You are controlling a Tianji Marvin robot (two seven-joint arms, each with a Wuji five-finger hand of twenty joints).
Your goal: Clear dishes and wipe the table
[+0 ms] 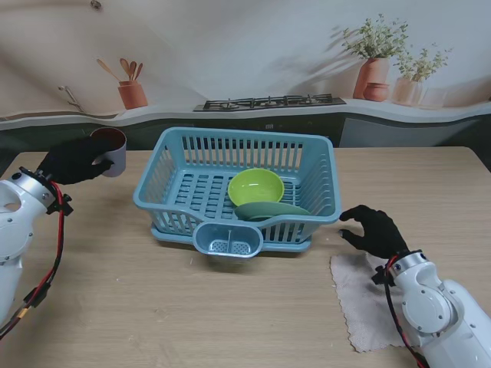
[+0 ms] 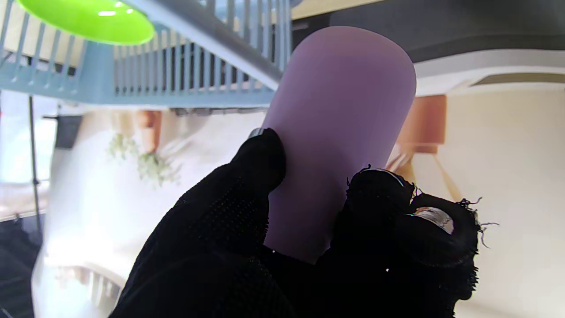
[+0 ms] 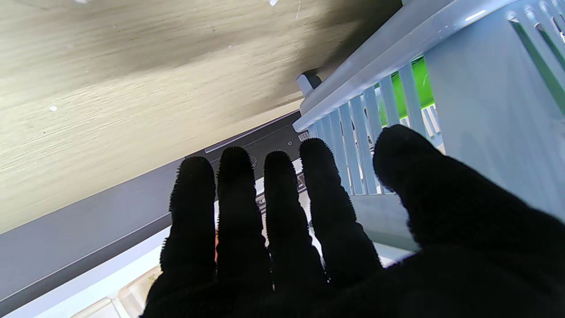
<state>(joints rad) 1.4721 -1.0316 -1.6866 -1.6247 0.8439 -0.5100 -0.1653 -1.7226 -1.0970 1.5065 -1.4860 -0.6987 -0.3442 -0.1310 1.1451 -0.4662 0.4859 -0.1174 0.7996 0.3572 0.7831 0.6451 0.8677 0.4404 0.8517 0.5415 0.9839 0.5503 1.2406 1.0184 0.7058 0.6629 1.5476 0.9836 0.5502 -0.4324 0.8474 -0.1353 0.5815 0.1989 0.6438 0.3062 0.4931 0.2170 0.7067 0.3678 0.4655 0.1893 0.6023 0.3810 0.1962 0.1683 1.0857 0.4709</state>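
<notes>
Your right hand [image 1: 374, 230] hovers part open above the counter [image 1: 192, 307] at the edge of one cloth [image 1: 360, 295]. Beyond it, one blue rack [image 1: 238, 157] holds one green bowl [image 1: 255, 186] and one plate [image 1: 272, 209]. Your left hand [image 1: 74, 159] grips one purple cup [image 1: 110, 150] left of the rack.

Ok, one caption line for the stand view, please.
Left hand holds a purple cup beside the blue dish rack; right hand hovers part open by the cloth.
</notes>
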